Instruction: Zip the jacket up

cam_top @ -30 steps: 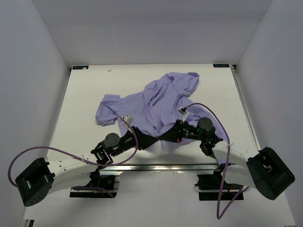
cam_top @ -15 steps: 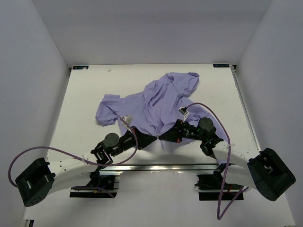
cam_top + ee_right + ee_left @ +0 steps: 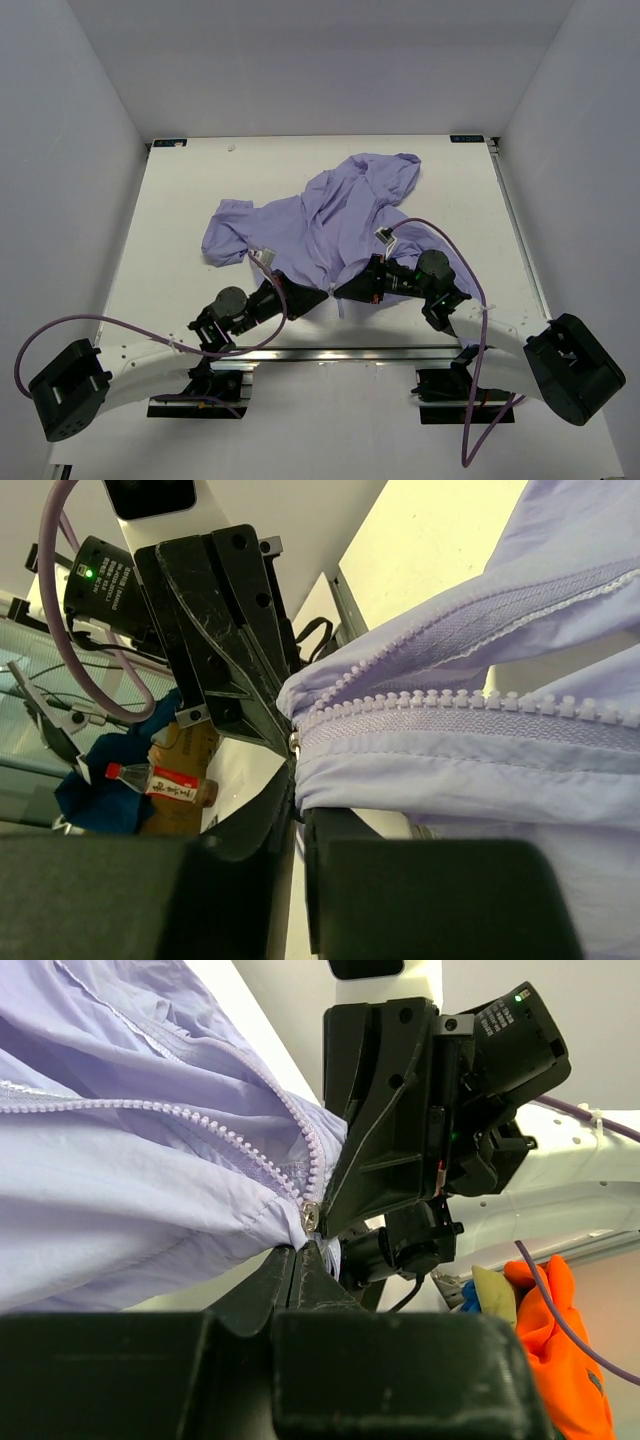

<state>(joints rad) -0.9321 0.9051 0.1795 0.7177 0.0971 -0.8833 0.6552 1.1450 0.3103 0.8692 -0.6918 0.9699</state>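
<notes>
- The jacket lies crumpled mid-table with its hem drawn to the near edge; I judge an uneven pull could skew the two zipper halves
- My left gripper is clenched on the hem by the zipper's end and my right gripper pinches the facing hem; tips this close could collide
- The zipper teeth sit on thin fabric that may slip free
- A bottle beyond the table has a red label, too small for me to read
</notes>
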